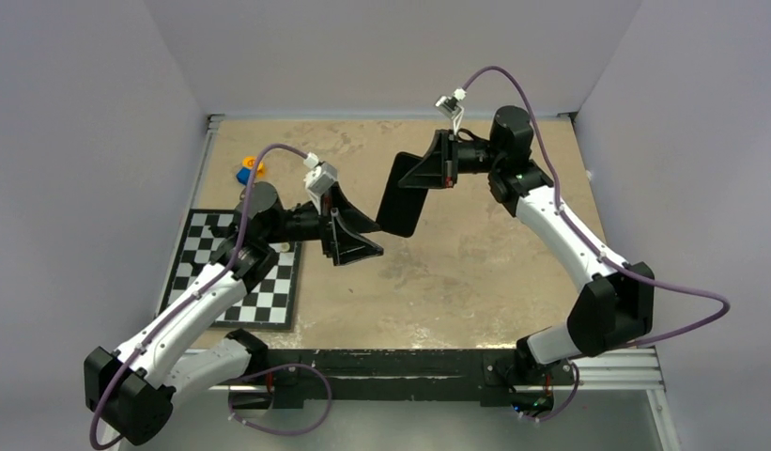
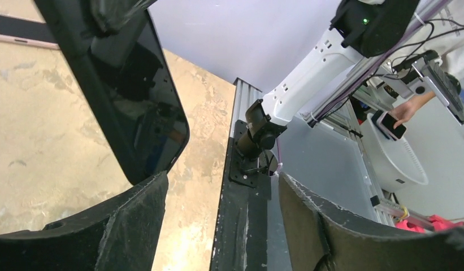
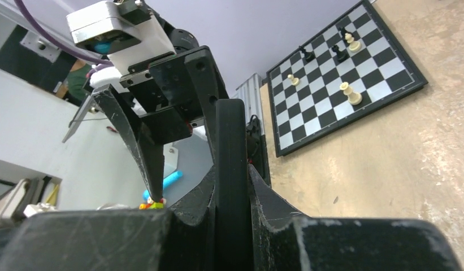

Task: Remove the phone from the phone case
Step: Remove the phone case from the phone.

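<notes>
- The phone (image 1: 400, 202) is held up in the air above the middle of the table (image 1: 494, 272), tilted, and it touches no surface.
- It is pinched at its far end by the right gripper (image 1: 411, 178), which reaches in from the far right.
- In the right wrist view the phone (image 3: 232, 169) is seen edge-on, and the right fingers (image 3: 269, 206) are pressed against its two flat sides.
- The left gripper (image 1: 379, 240) is placed just left of the phone's near end, with its fingers spread wide and nothing between them.
- In the left wrist view the two left fingers (image 2: 133, 226) are seen well apart at the bottom of the picture. The rounded near corner of the phone (image 2: 133, 96) hangs just above the left one; whether they touch cannot be told.
- The dark glossy screen is turned toward the left wrist camera.
- A thick black rim along one long edge is probably the phone case (image 2: 82, 84). The phone seems to be seated inside it, but this cannot be confirmed because both are black.
- A chessboard (image 1: 269, 291) lies flat at the left side of the table, partly covered by the left arm.
- Several chess pieces (image 3: 349, 93), light and dark, are standing on it.
- Small blue and orange objects (image 1: 250, 170) lie near the far left corner of the table.
</notes>
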Motion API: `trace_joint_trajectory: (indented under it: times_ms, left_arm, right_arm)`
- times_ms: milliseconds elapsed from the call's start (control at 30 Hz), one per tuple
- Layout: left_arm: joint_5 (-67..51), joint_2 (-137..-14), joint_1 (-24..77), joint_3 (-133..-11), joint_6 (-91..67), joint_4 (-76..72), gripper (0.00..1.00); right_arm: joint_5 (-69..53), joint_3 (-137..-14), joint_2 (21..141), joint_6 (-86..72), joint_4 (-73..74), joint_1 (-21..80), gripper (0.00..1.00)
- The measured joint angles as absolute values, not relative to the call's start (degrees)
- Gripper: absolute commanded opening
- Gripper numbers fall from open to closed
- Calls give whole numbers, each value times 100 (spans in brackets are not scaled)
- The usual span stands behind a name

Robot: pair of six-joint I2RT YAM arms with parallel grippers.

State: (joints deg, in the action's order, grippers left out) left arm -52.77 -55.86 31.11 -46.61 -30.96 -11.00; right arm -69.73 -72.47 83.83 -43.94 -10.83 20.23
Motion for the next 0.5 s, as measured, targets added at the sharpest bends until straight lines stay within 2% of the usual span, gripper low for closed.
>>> trace_joint_trajectory:
  times_ms: [67,233,300,500]
  left_arm:
    - [-5290,-5581,3017,-4615,-3142,-1011,75]
    - [-5201,-5509,3000,-4613,-3089,-670,61]
    - [-5196,-5522,3000,-4613,-3070,-576,62]
    - [-5155,-5655,2995,-4615,-3061,-447,72]
  right_arm:
    - [-6912,-7247,8315,-4244,-976,2021,0]
    - [-6871,-7251,8147,-4069,-738,2012,0]
    - [-6877,-7286,8125,-4029,-676,2012,0]
    - [-6901,-7360,8125,-3957,-631,2014,0]
